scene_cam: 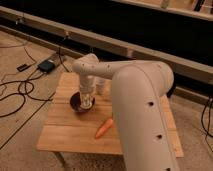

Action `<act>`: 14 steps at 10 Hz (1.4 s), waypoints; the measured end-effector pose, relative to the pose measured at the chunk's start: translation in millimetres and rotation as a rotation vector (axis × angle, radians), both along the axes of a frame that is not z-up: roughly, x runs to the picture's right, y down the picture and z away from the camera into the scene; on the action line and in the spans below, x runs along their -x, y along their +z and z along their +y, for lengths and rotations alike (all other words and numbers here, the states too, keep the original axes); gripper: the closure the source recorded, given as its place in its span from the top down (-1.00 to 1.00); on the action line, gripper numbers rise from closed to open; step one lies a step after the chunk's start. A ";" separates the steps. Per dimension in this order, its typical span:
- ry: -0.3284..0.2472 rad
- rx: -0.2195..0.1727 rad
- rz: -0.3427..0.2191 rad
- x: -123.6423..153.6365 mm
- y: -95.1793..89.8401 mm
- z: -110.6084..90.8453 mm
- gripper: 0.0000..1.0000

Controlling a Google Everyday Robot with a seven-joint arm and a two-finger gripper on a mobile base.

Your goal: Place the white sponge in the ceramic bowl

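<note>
Camera view: pale gripper claw (86, 102) pointing straight down, tip lowered into the round, dark maroon, glossy ceramic bowl (74, 103), approx. at bowl ctr. Cannot tell whether open or closed; tip blends w/ pale blur inside the bowl.

Small off-white sponge: not separable from the claw tip. Either held or lying in the bowl, cannot tell which.

Above the claw: white cylindrical wrist, upright, then bulky white robot arm (145, 110) sweeping toward picture-right and filling the foreground.

Just beside the wrist, picture-right and a bit farther back: pale translucent cup (102, 87), partly hidden by the arm.

Nearer the camera and picture-right of the bowl: orange tapered carrot (104, 128), lying slanted on the top, apart from the bowl, close to the arm's edge.

All on a light wooden table (62, 137); bowl toward its picture-left half.

Beyond the table, on the floor at picture-left: black cables (14, 95) and a dark boxy device (46, 65). Farther back: long grey ledge (125, 47) along a dark wall.
</note>
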State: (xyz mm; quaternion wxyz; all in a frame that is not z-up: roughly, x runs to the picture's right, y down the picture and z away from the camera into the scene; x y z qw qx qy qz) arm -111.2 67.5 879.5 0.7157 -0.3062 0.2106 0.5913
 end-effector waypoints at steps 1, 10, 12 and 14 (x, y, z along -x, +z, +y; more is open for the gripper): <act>-0.005 -0.002 -0.005 3.0 4.5 -0.7 -0.63; -0.017 -0.019 -0.055 13.0 12.8 -4.7 0.60; -0.016 -0.022 -0.065 14.1 7.6 -5.9 0.60; -0.011 -0.033 -0.081 17.1 -0.5 -10.9 0.60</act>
